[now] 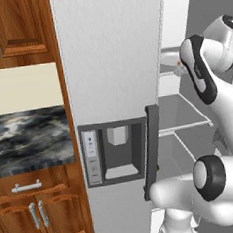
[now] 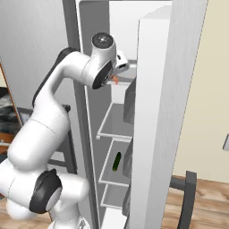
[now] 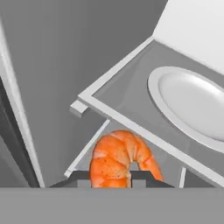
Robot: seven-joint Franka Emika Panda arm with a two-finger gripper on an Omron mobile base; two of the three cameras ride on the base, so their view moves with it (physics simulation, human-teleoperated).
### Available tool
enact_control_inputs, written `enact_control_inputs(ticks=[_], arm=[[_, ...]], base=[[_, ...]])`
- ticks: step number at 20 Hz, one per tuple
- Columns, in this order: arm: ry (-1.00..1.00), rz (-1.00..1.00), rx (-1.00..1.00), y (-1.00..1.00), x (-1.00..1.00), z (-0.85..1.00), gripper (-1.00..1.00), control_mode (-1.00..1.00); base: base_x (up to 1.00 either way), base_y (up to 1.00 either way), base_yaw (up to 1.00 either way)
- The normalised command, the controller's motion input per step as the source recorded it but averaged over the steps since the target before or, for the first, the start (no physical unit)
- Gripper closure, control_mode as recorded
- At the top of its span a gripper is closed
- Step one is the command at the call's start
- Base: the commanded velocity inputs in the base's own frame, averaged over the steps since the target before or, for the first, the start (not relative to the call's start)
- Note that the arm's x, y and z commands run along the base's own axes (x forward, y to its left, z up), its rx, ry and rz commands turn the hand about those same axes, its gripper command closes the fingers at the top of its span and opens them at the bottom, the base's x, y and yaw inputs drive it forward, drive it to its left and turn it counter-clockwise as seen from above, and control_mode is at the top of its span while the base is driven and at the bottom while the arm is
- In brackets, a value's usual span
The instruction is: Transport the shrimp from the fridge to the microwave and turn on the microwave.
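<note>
One shrimp [image 3: 122, 157], orange and curled, is sitting between the two dark tips of the gripper [image 3: 111, 177], which is clenching it; in the hand view it is hanging just off the front edge of a fridge shelf [image 3: 131, 94]. In the right base view the same shrimp [image 2: 115, 80] is showing as a small orange bit at the hand, level with the top shelf. One white bowl [image 3: 192, 105] is resting on that shelf, apart from the shrimp. One fridge [image 1: 108, 54] is standing with a door [image 2: 159, 112] swung open; the other door is carrying a dark dispenser recess [image 1: 118, 150] and a dark upright handle [image 1: 152, 150]. Four white shelves are showing inside in the right base view, and one dark green item [image 2: 117, 161], long and narrow, is lying on the lower one [image 2: 114, 176]; what it is cannot be told. One white arm [image 2: 49, 125] is reaching into the fridge at the upper shelf. To the left of the fridge, wooden cabinets [image 1: 17, 27] are hanging above one dark marbled surface [image 1: 31, 137], with one drawer [image 1: 26, 187] and two cabinet doors [image 1: 40, 218] below it. A cream wall [image 2: 205, 112] and wooden floor [image 2: 210, 205] are lying to the right.
</note>
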Motion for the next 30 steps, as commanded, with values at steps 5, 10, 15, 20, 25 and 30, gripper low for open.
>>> enact_control_inputs(ticks=[5, 10, 15, 20, 25, 30], arm=[[0.0, -0.18, -0.03, 0.26, -0.65, 0.0, 1.0, -1.0], [0.04, -0.14, 0.0, 0.28, -0.6, 0.0, 1.0, -1.0], [0.02, -0.1, 0.0, 0.28, -0.6, 0.0, 1.0, -1.0], [0.02, -0.11, 0.0, 0.26, -0.62, 0.0, 1.0, -1.0], [0.02, -0.12, 0.02, 0.25, -0.55, 0.0, 1.0, -1.0], [0.04, -0.14, 0.1, 0.18, -0.42, -0.01, 1.0, -1.0]], base=[[0.0, 0.0, 0.0], [0.0, 0.0, 0.0], [0.0, 0.0, 0.0], [0.0, 0.0, 0.0], [0.0, 0.0, 0.0], [0.0, 0.0, 0.0]])
